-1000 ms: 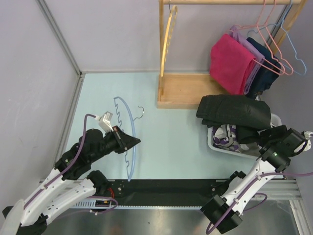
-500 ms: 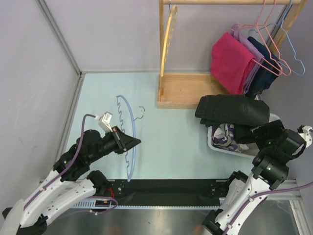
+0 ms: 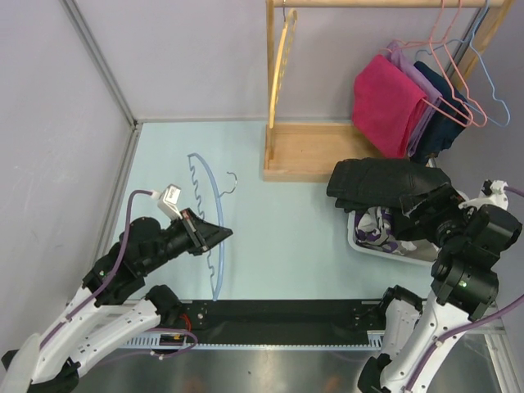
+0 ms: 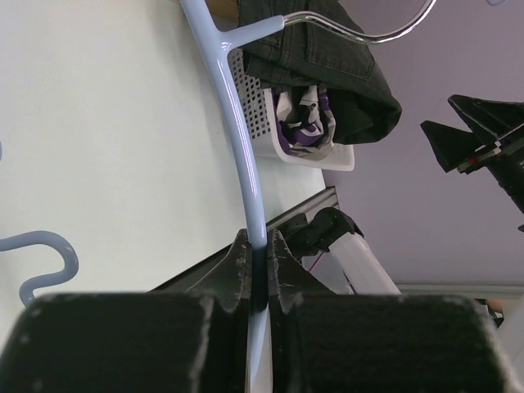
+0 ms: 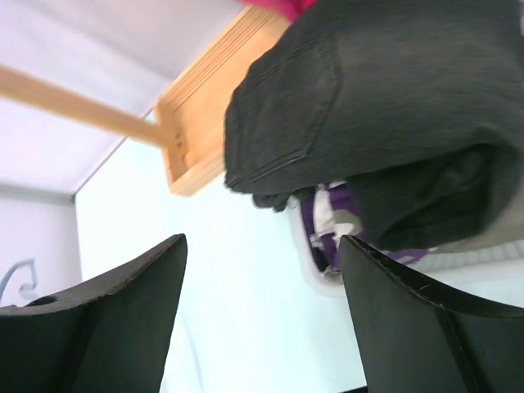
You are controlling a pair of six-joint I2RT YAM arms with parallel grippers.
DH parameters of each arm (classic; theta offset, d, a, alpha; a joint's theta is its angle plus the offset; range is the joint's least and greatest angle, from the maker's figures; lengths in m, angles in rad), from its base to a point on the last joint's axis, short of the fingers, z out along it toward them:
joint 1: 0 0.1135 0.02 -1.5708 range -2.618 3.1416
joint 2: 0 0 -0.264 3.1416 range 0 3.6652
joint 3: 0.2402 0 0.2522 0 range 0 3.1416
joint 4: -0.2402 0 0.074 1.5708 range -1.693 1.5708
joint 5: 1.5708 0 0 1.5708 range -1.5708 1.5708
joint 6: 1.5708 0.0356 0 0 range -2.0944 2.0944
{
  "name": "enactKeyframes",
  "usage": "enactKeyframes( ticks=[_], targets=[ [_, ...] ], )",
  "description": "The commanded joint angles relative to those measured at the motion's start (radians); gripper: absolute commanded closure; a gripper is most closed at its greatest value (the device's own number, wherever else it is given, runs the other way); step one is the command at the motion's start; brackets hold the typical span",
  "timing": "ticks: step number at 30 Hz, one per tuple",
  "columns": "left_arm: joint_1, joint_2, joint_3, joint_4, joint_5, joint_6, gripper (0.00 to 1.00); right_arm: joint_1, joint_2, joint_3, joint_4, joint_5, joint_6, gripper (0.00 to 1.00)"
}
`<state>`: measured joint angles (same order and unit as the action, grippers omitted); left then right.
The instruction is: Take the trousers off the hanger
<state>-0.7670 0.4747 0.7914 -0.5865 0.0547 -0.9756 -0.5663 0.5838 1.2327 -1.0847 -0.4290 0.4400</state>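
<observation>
1. Left gripper point(image 4: 258, 260) is clamping tight on the blue hanger point(image 4: 237, 139).
2. Right gripper point(image 5: 262, 270) is gaping wide, gripping nothing.
3. Trousers point(image 3: 386, 183) are lying folded atop the white basket point(image 3: 357, 240), off the hanger.

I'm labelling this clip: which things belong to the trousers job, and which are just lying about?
Job: light blue plastic hanger, folded black trousers, left gripper, right gripper.
Lying about: wooden clothes rack, pink cloth hanging on it, white mesh basket.

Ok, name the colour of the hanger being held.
The hanger is light blue, clearest in the left wrist view.
</observation>
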Motion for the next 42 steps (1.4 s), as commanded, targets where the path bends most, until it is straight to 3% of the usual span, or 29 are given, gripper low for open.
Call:
enactKeyframes(
  ticks=[1,12,17,18,19,22,26,33,42],
  targets=[
    [0.006,0.015,0.031,0.047,-0.019,0.0,1.0,0.037,0.045,0.007,0.048,-0.14,-0.024,0.21],
    [0.006,0.05,0.012,0.06,-0.047,-0.043,1.0,0.23,0.073,-0.078,0.169,-0.093,0.043,0.21],
    [0.006,0.088,0.009,0.088,-0.032,-0.066,0.99,0.631,0.111,-0.166,0.279,0.204,0.144,0.21],
    [0.006,0.094,0.011,0.089,-0.03,-0.069,1.0,0.704,0.122,-0.176,0.296,0.322,0.167,0.2],
    [0.006,0.1,0.008,0.091,-0.03,-0.074,1.0,0.876,0.135,-0.179,0.31,0.387,0.207,0.2],
    [0.006,0.114,0.008,0.094,-0.032,-0.089,1.0,1.156,0.189,-0.168,0.347,0.651,0.278,0.17],
    [0.006,0.142,0.031,0.079,-0.039,-0.104,1.0,1.328,0.232,-0.173,0.468,0.736,0.302,0.17],
    [0.006,0.166,0.055,0.077,-0.084,-0.118,0.99,1.607,0.327,-0.15,0.516,0.896,0.301,0.14],
    [0.006,0.171,0.066,0.08,-0.101,-0.121,1.0,1.792,0.421,-0.194,0.744,0.849,0.23,0.16]
  ],
)
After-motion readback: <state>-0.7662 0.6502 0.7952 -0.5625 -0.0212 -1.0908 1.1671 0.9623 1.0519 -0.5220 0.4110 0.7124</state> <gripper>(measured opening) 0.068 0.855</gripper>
